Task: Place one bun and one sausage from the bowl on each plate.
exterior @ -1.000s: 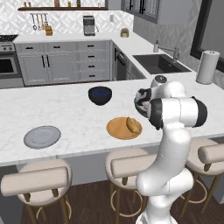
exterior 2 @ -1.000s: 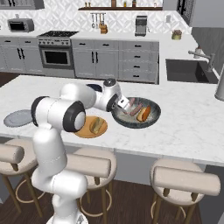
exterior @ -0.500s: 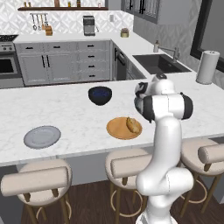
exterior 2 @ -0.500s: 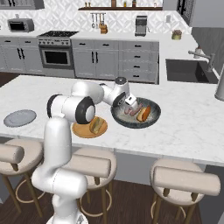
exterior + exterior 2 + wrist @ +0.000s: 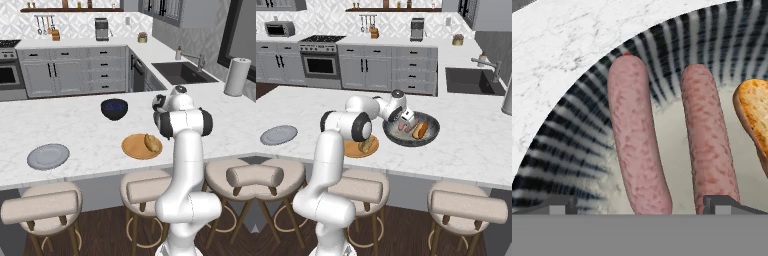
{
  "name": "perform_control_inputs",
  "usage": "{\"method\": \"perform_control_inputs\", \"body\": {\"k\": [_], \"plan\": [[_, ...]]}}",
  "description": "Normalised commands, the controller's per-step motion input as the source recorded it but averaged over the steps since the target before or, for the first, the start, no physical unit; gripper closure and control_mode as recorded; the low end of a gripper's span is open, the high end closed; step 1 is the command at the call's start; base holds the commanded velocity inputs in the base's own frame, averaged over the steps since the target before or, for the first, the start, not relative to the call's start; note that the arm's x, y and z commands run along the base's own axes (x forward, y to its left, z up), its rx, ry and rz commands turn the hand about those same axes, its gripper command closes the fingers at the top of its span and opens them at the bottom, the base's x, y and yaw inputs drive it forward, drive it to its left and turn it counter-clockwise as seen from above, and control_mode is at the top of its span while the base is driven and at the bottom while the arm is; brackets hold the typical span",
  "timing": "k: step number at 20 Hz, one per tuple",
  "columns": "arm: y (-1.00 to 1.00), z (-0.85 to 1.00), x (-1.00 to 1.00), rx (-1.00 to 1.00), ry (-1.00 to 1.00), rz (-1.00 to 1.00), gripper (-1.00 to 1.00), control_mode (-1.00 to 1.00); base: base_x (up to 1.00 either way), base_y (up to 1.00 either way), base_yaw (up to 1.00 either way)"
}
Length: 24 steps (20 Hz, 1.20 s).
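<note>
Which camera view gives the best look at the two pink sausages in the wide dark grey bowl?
The hand view: both pink sausages lie close up, side by side in the wide dark grey bowl. The right base view shows them small, beside the white hand. In the left base view the arm hides them.

Island counter (image 5: 90, 137): grey plate (image 5: 48, 156) at left; tan-orange plate (image 5: 136, 147) bearing one bun (image 5: 152, 143); dark blue bowl (image 5: 114, 109) behind. Paper towel roll (image 5: 237, 76) beside sink (image 5: 183, 73).

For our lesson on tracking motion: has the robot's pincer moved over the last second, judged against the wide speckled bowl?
Yes. In the right base view the pincer has shifted from the bowl's left rim inward, over the two sausages, jaws open.
</note>
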Motion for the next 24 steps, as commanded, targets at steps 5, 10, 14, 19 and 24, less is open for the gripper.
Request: {"method": "perform_control_inputs", "body": {"k": [5,10,14,19,24], "plan": [[-0.01,-0.19,0.17,0.0,0.0,0.08,-1.0,-1.0,0.0,0.0,0.0],[0.0,-0.33,0.1,0.0,0.0,0.06,-1.0,-1.0,0.0,0.0,0.0],[-0.01,-0.31,0.14,0.0,0.0,0.08,-1.0,-1.0,0.0,0.0,0.0],[-0.01,-0.33,0.0,0.0,0.0,0.09,-1.0,-1.0,0.0,0.0,0.0],[0.01,-0.38,0.0,0.0,-0.02,0.08,1.0,-1.0,0.0,0.0,0.0]]}}
